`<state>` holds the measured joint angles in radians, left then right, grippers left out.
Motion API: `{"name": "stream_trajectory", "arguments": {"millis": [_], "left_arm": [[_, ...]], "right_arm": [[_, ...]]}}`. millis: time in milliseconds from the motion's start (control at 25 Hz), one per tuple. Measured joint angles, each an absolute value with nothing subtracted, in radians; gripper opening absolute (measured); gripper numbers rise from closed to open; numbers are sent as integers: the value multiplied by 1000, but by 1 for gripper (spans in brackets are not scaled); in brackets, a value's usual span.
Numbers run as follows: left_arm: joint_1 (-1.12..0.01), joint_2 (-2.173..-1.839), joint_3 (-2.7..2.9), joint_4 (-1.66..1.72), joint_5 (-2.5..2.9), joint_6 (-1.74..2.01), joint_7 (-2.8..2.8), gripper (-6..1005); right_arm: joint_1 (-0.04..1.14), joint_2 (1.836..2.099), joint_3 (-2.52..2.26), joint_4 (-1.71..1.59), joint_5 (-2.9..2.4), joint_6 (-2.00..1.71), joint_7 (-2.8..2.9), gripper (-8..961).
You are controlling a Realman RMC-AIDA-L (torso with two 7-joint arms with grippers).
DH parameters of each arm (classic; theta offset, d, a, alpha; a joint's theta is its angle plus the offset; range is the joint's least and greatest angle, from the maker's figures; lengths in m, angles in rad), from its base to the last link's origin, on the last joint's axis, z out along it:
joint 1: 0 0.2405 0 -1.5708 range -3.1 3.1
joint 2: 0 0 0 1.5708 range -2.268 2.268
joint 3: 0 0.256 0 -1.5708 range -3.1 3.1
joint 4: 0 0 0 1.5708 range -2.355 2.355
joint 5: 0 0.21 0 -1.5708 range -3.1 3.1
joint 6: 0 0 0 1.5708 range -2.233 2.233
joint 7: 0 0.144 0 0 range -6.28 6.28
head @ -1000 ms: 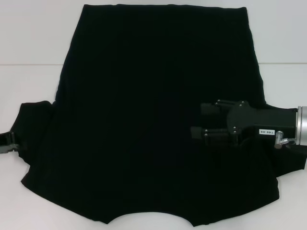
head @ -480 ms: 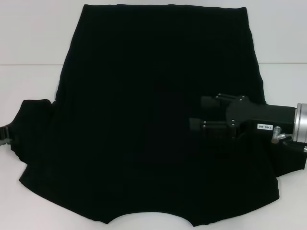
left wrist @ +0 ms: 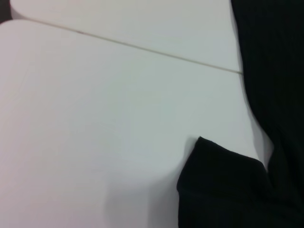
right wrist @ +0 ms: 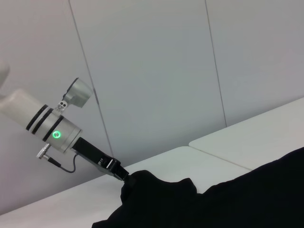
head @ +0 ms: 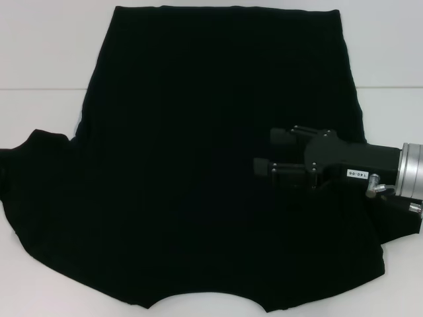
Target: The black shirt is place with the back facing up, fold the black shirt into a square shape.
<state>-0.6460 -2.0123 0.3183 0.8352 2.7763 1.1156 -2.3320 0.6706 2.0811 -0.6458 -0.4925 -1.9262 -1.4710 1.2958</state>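
Head view: the shirt (head: 218, 165) lies spread across the white table (head: 39, 53), hem far from me, collar cut-out at the near edge. My right gripper (head: 272, 150) hangs over the right half of the cloth, fingers parted with nothing between them. The left sleeve (head: 33, 172) looks lifted and pulled outward, though my left gripper isn't visible here.

Left wrist view: bare table and a sleeve corner (left wrist: 223, 185) close below the camera; no fingers show.

Right wrist view: across the cloth I see the left gripper (right wrist: 121, 176) buried in a raised bunch of sleeve, apparently clamped on it.

I judge this straightening before the fold, the left sleeve being pulled outward. Next I'd lay that sleeve flat beside the body and let go, keeping the right gripper out of the path.
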Motion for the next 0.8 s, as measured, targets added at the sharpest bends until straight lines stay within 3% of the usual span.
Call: {"name": "stream_trajectory", "arguments": {"millis": [800], "left_arm": [[-707,-2002,319,825,2704,1203,-2300,84]], "right_arm": [[670,2085,-646,-491,-1925,-1471,1295,885]]}}
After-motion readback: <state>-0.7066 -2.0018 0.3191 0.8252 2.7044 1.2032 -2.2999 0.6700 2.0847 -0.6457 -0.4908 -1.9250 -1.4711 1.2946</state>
